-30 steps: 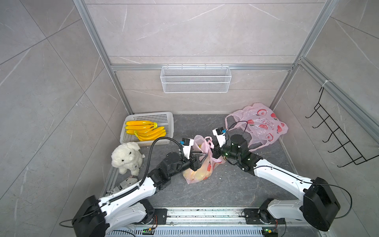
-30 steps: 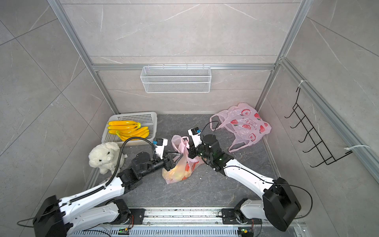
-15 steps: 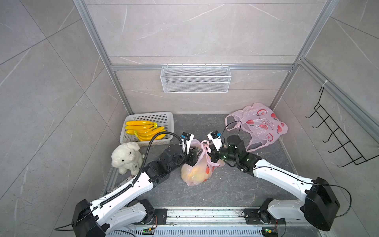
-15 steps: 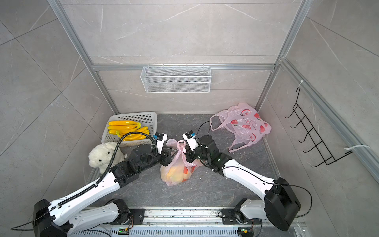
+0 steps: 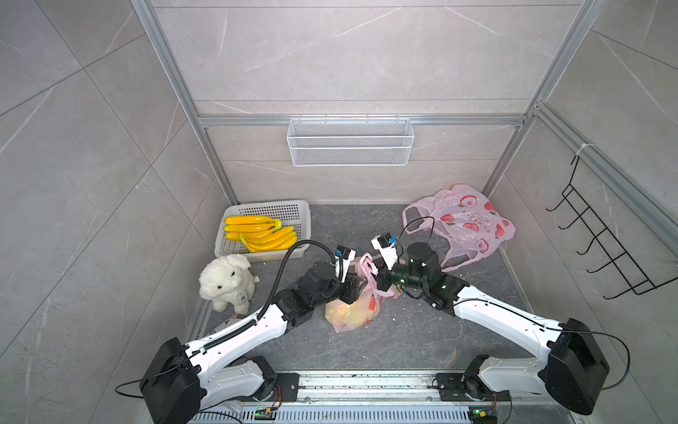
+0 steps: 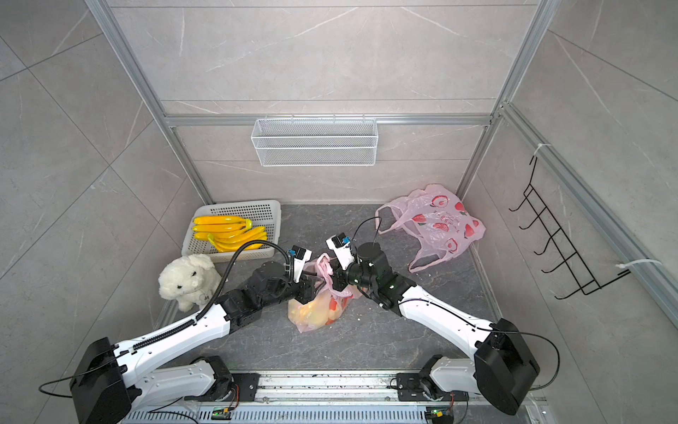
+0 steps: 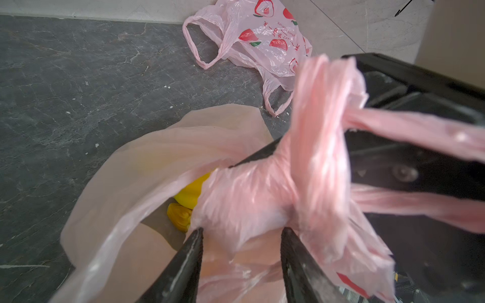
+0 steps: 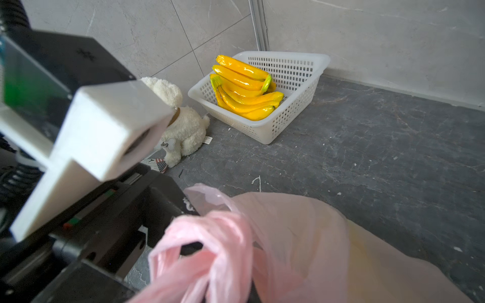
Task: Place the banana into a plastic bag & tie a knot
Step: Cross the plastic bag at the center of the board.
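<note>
The left end effector [image 7: 240,233] straddles the bunched neck of the bag [image 5: 350,312], grip unclear. The right end effector [image 5: 382,285], closed, pinches a handle [image 7: 409,126]. The banana [image 7: 191,194] sits inside; the knot looks looped, untightened. Beyond, spare bananas [image 5: 264,235] fill a basket [image 5: 305,211].

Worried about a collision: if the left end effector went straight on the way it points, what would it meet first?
The twisted neck of the pink bag, right at its parted fingers; behind that, probably the right end effector, though depth is unclear.
</note>
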Tool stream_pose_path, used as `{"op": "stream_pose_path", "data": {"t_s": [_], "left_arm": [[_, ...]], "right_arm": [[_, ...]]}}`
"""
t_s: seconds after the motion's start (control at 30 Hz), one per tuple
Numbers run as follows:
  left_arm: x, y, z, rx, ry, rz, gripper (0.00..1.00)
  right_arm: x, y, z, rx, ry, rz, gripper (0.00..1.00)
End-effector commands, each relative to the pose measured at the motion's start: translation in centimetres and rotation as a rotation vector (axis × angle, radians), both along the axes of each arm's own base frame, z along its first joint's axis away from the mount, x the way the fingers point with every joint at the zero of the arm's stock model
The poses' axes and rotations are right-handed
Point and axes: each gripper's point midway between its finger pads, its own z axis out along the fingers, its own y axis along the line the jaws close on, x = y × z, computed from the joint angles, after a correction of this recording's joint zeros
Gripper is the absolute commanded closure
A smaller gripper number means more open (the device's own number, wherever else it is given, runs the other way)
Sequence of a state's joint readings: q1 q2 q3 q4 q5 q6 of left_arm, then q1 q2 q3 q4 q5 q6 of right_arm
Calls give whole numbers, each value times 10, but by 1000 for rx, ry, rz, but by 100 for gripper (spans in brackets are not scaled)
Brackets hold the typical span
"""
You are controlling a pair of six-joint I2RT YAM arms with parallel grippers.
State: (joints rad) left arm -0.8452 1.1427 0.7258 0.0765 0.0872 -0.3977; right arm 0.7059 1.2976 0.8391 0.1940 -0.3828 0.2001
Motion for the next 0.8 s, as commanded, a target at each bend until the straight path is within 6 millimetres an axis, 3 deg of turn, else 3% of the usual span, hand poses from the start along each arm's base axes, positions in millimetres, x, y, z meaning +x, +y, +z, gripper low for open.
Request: {"op": "stream_pose_path", "data": {"t_s": [0.0, 0.1, 0.27, 0.33, 0.47, 0.77], "left_arm": [[9, -2, 16, -60, -52, 28, 48], [14, 8, 15, -58, -79, 83, 54], [6, 5, 15, -77, -88, 28, 90], [1, 1, 15, -100, -83, -4, 98], [-6, 1, 11, -133, -78, -26, 100], [-35, -7, 32, -234, -154, -122, 100]], "right_arm": [[-7, 5, 11, 63, -10, 35, 100], [-6, 2, 9, 57, -7, 20, 100], [-2, -3, 4, 58, -1, -24, 100], [3, -6, 5, 65, -7, -54, 100], [9, -8, 5, 61, -12, -80, 100], [29, -25, -5, 24, -36, -220, 100]]}}
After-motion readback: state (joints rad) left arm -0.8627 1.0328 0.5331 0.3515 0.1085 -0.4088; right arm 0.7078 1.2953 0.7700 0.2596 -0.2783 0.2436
